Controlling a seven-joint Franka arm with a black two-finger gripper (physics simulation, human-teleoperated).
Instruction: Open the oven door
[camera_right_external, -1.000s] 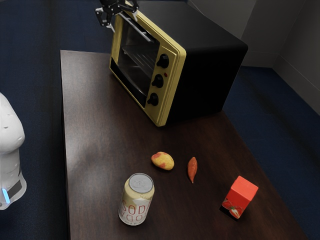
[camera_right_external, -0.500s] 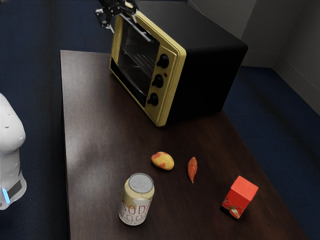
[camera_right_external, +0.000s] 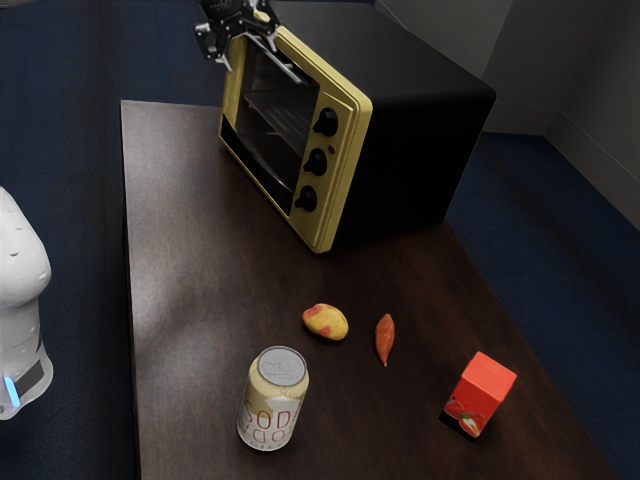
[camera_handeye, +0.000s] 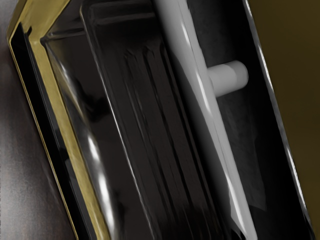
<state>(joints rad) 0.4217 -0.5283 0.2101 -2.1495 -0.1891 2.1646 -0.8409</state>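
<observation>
By the oven handle (camera_right_external: 286, 69), the hand (camera_right_external: 250, 54) hangs with fingers spread.

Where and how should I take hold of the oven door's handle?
Probably best on the handle's long bar, clear of its post, coming from the door's front and closing from above and below: the bar is slim, runs along the door's upper part, and the post holds it off the surface.

At twelve o'clock in the exterior view, a black, yellow-fronted oven (camera_right_external: 420, 120) stands on the table (camera_right_external: 200, 300); its glass oven door (camera_right_external: 272, 122) (grey bar handle (camera_right_external: 288, 69) near the top) is shut, facing eight o'clock.
</observation>
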